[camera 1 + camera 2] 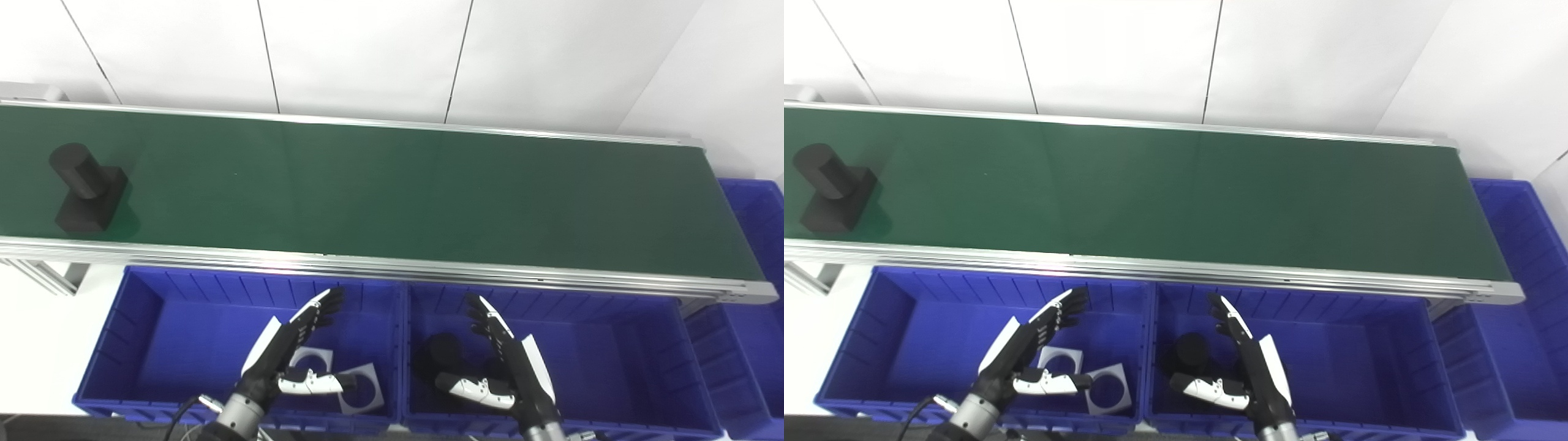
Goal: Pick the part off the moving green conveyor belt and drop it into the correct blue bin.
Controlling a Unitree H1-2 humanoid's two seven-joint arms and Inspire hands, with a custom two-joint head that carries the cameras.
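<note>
Fingers (318, 309) of the left hand (288, 355) are spread apart and hold nothing; the right hand (505, 361) is likewise spread and empty. Both are poised over the blue bins (153, 294), at six o'clock of the conveyor belt (398, 190). The black part (86, 190) lies on the belt at about ten o'clock from the left fingers, well apart, its long axis running roughly one to seven o'clock. The left hand is judged nearer.
</note>
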